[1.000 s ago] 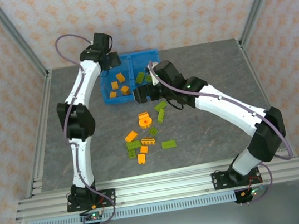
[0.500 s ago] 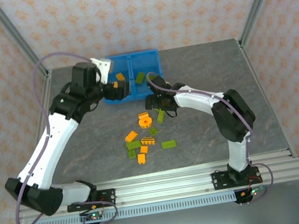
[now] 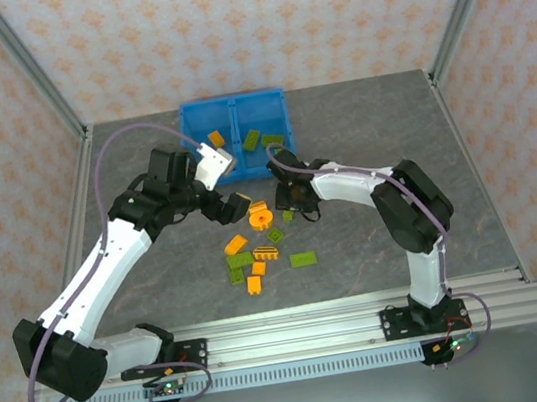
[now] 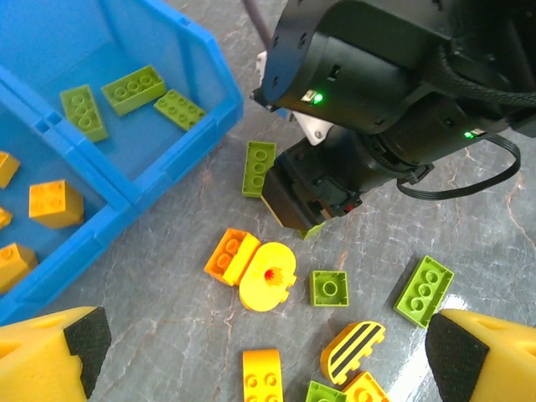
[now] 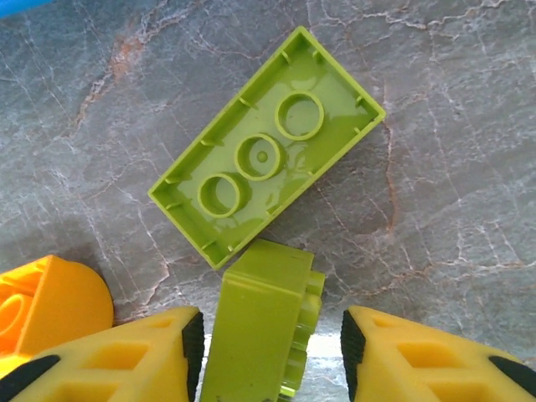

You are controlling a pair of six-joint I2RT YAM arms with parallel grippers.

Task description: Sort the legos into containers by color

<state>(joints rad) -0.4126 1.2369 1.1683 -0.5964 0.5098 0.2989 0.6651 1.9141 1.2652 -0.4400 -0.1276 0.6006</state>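
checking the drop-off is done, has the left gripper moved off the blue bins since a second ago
Yes. The left gripper has come from above the blue bins toward the near edge, and is now open over the loose bricks.

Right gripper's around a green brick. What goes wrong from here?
1. The green brick inside the right gripper appears to touch an upside-down green brick; lifting may drag it.
2. A gap shows at one finger; an uneven grip may slip.
3. The open left gripper hovers over the same pile; they may collide.
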